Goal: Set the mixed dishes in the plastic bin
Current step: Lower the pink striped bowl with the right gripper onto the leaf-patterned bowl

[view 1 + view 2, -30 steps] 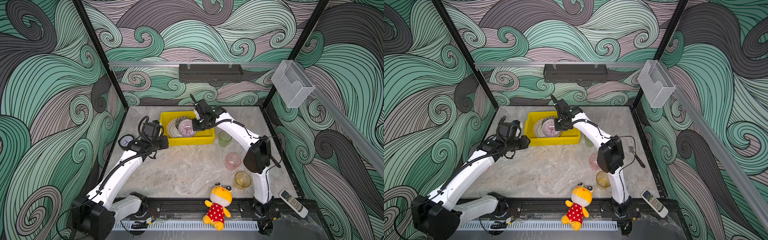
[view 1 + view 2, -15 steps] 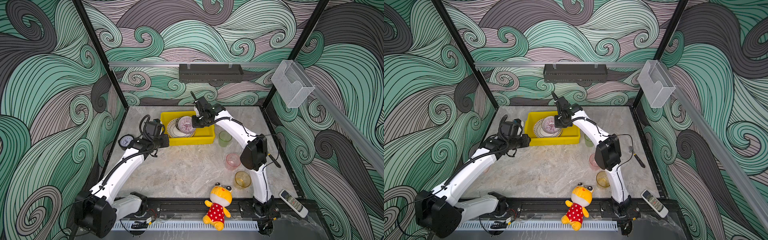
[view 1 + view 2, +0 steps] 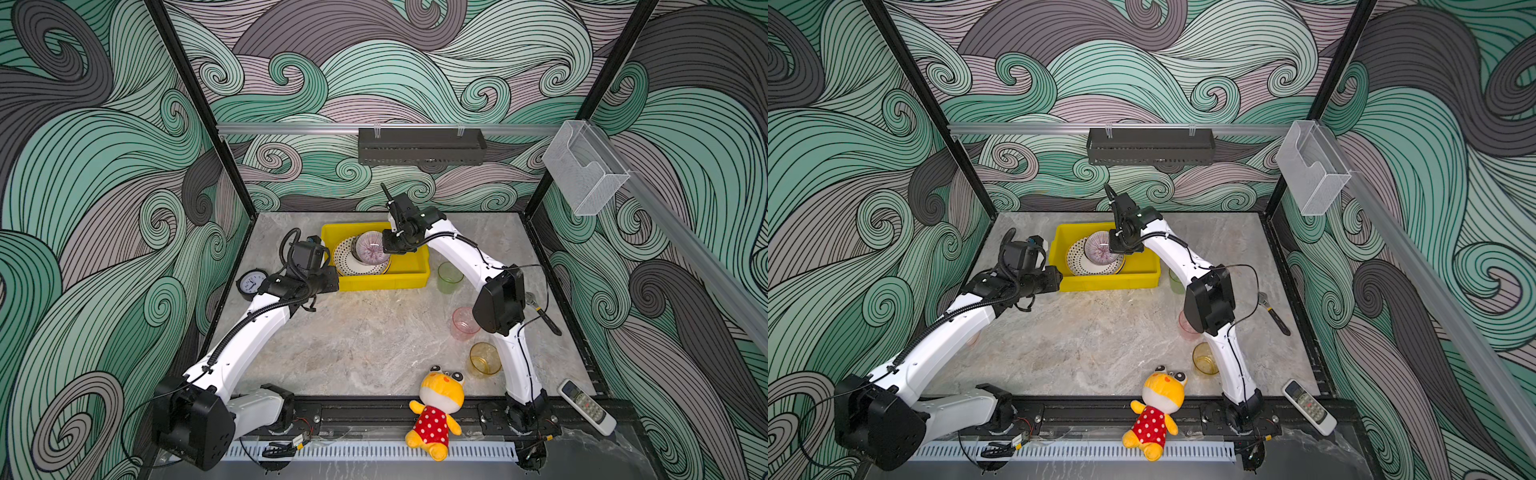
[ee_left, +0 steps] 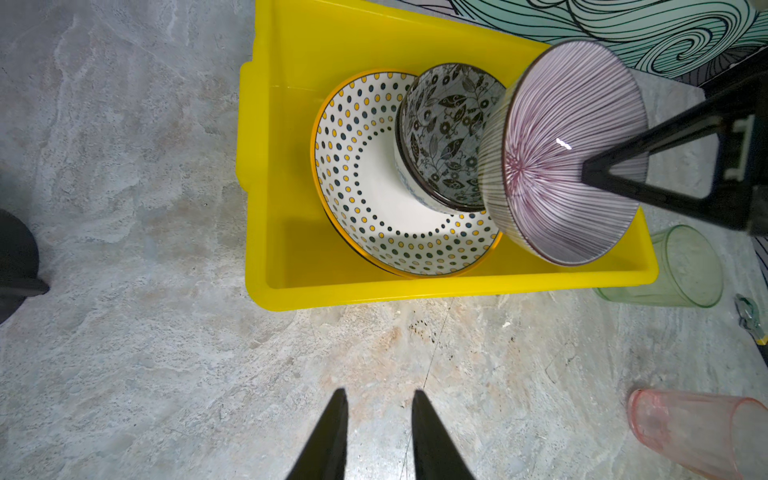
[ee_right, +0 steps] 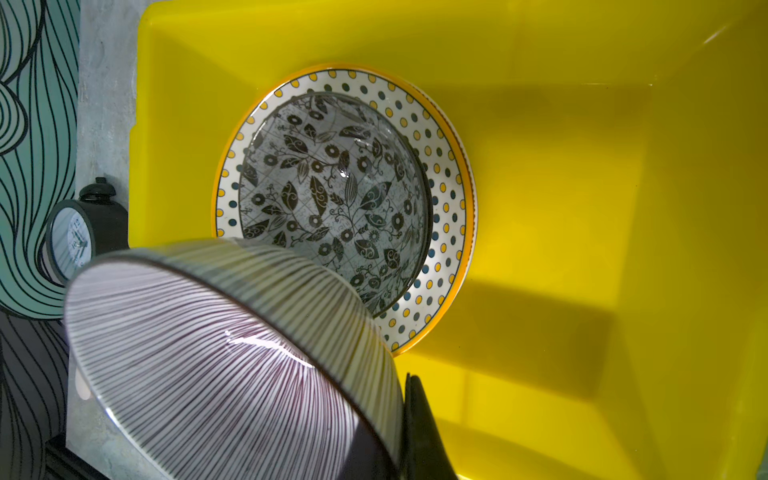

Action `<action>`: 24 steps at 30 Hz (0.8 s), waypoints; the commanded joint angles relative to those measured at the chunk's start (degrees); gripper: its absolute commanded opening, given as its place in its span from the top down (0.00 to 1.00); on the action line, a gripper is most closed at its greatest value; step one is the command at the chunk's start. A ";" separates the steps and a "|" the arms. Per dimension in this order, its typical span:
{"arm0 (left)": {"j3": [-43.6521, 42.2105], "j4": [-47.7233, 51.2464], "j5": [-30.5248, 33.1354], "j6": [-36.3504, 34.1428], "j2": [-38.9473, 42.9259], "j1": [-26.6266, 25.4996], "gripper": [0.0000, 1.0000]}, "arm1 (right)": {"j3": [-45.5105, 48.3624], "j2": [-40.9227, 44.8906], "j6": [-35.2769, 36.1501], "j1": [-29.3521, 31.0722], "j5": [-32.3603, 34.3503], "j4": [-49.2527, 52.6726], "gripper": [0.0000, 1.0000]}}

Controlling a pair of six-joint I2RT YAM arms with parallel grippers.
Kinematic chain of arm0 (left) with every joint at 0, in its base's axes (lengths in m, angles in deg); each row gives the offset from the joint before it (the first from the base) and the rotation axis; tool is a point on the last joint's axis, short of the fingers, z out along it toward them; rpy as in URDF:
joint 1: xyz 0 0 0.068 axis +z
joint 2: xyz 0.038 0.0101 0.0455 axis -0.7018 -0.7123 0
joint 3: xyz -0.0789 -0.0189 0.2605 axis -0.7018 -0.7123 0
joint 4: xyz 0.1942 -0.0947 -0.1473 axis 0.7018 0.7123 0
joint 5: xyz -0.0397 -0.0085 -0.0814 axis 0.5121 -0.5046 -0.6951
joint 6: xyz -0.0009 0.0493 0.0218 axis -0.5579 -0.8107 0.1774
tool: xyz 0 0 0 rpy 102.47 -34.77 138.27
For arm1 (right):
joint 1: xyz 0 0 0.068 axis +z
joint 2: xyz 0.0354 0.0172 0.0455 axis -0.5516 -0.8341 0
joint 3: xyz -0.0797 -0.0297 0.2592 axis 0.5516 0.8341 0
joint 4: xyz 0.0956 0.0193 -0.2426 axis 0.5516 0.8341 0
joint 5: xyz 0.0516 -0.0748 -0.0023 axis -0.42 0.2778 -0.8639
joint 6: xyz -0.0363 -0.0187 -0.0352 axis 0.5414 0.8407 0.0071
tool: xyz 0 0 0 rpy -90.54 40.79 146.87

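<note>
The right end effector [image 3: 387, 245] is clamped on the rim of the lilac striped bowl [image 4: 569, 158], tilted above the yellow bin [image 3: 411, 276] near the far edge of the table [image 3: 374, 332]. In the bin a black-and-white floral bowl [image 5: 336, 199] sits on a dotted plate [image 4: 365, 199]; the lilac striped bowl seems just clear of them. The left end effector [image 4: 378, 392] hovers empty over the table beside the bin, fingers [image 4: 328, 440] slightly apart.
</note>
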 commanded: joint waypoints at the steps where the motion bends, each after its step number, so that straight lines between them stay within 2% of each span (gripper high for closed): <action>1: 0.17 -1.45 -0.24 -0.83 -0.79 0.75 0.70 | -3.38 -0.57 -1.38 -0.47 -0.98 -1.01 1.00; 24: 0.90 -2.16 -2.53 -0.83 -3.04 3.29 0.70 | -7.83 -5.64 -4.00 -1.80 -1.24 -1.06 1.00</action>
